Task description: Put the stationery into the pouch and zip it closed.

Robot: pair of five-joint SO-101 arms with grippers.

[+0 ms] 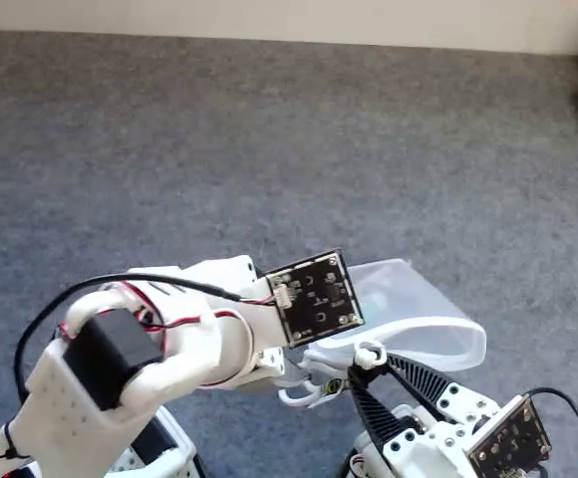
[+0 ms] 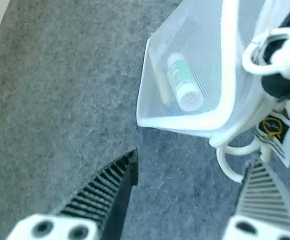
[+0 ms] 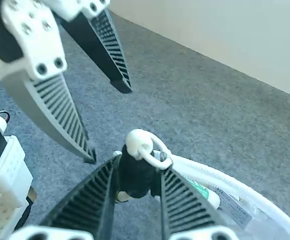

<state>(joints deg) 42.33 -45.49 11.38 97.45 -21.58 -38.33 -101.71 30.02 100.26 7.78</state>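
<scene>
One pouch, glue stick inside; R gripper clamped on zip pull, L gripper apart

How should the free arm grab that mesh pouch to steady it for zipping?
Probably by the thick white rim of the pouch, coming from the bare carpet side, where the left gripper hangs open. The mesh looks floppy and the rim gives a firmer edge. The right gripper is shut on the zipper pull, so keep clear of it.
</scene>
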